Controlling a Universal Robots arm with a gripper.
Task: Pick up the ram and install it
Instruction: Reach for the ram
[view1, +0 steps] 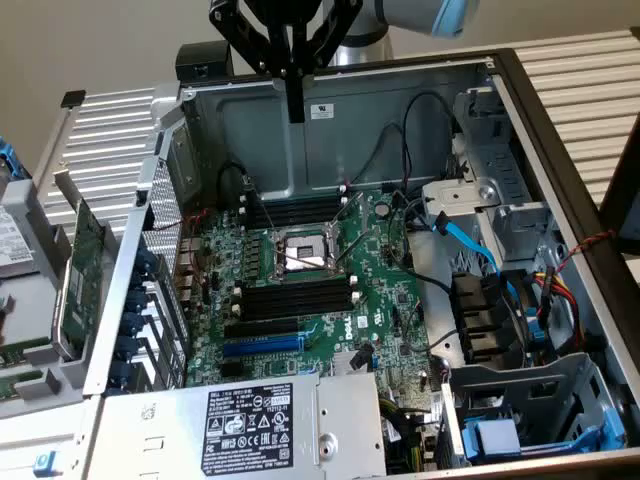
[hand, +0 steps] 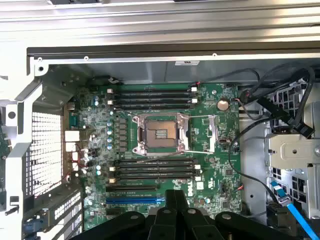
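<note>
Gripper (view1: 295, 112) pressed together, empty, high above the motherboard. Ram not surely made out: perhaps green strip (view1: 20, 385) outside case, beyond its wall on exterior view's left; long axis unclear.

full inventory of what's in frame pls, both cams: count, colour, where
computer case: 1, grey metal, open, fills the middle
motherboard: 1, green, on the case floor
processor socket: 1, silver frame, middle of the motherboard
memory slot banks: 2, black with white end clips, one on each side of the socket
expansion slot: 1, blue, between the nearer slot bank and the power supply
power supply: 1, grey with a black label, near edge of the case
flat cable: 1, light blue, exterior view's right of the motherboard
expansion card: 1, green, outside the case, exterior view's left
gripper: 1, black, shut, above the motherboard
</note>
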